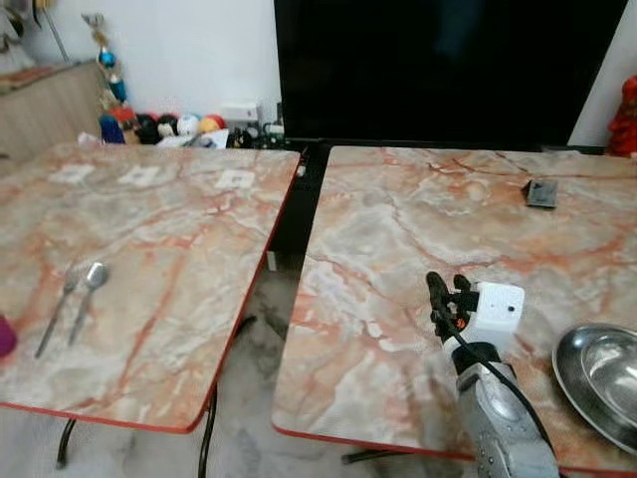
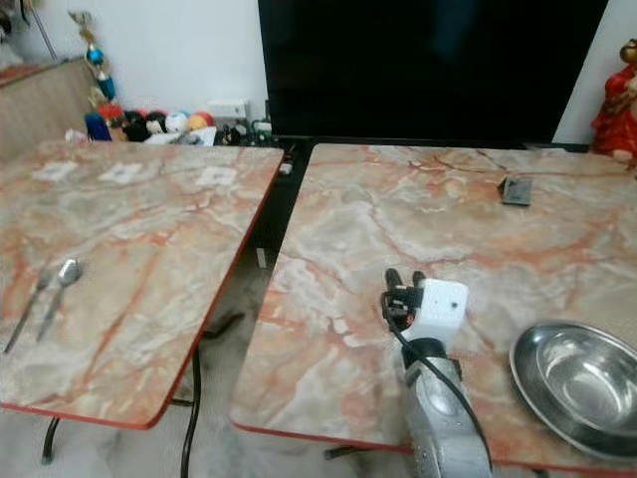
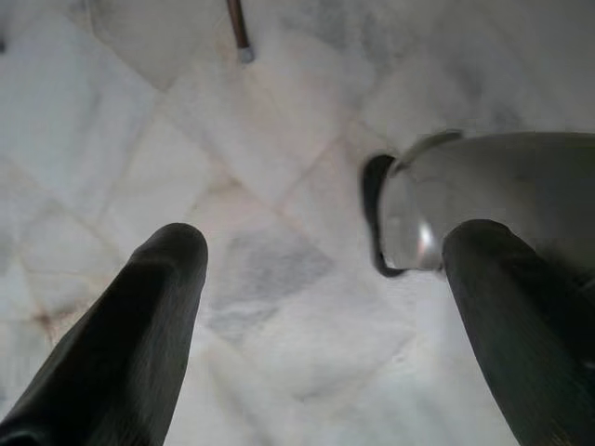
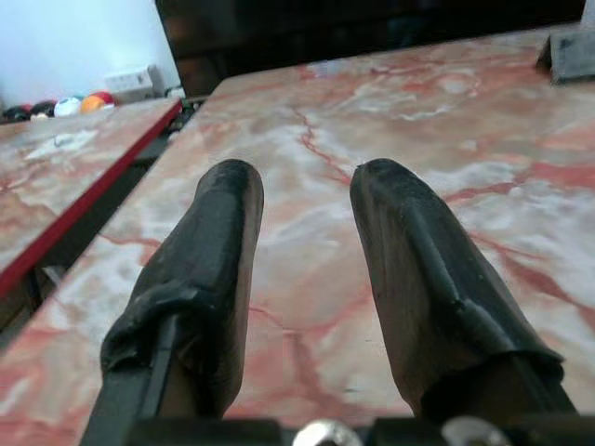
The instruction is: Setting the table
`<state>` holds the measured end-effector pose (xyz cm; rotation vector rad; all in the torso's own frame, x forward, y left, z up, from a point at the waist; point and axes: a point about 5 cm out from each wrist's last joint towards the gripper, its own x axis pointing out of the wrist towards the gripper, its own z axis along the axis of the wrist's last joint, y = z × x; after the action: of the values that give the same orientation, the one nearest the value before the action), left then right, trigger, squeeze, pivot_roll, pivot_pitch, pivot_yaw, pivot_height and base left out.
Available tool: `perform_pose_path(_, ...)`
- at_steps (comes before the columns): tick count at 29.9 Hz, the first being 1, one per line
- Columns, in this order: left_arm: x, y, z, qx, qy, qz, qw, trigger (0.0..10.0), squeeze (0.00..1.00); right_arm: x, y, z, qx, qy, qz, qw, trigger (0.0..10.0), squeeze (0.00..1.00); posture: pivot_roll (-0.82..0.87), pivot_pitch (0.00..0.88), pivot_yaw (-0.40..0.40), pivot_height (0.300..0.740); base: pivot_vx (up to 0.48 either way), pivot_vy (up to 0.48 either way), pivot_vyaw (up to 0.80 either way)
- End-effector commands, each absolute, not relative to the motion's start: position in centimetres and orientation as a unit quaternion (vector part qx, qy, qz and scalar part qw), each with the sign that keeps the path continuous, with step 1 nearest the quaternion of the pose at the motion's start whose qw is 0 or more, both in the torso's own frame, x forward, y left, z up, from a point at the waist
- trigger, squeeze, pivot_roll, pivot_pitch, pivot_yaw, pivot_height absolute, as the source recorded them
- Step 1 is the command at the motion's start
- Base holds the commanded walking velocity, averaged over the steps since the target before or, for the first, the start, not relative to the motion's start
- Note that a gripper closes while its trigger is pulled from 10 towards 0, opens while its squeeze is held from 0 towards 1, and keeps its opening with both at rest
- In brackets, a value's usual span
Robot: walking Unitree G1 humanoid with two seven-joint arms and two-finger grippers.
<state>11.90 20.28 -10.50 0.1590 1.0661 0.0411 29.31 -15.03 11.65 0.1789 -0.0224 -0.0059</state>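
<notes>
Head stereo pair looking down on both tables (image 1: 418, 259), left wrist facing floor (image 3: 279, 186), right wrist skimming tabletop

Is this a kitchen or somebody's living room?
Probably a living room at home. A big dark television stands against the wall behind two marble-look tables, with colourful balls by the wall. A spoon and steel bowl sit out for a meal.

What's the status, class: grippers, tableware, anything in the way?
Right gripper open, empty, over the right table. Left gripper open, hanging over the floor. Steel bowl beside the right arm; spoon and fork lie on the left table. Nothing blocking.
</notes>
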Motion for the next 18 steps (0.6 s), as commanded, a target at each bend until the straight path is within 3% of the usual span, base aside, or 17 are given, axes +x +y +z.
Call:
perform_pose_path(1, 10.82, 19.54, -10.98, 0.064, 0.529, 0.007, 0.846, 10.0, 0.0, 29.61, -13.81, 11.88, 0.093, -0.014, 0.015, 0.995, 10.0, 0.0, -0.02, 0.0, -0.011, 0.74, 0.0, 0.401, 0.0)
perform_pose_path(18, 10.82, 19.63, -10.96, 0.062, 0.528, 0.013, 0.847, 10.0, 0.0, 30.24, -13.18, 11.65, 0.084, -0.008, 0.027, 0.996, 10.0, 0.0, 0.0, 0.0, -0.02, 0.74, 0.0, 0.402, 0.0)
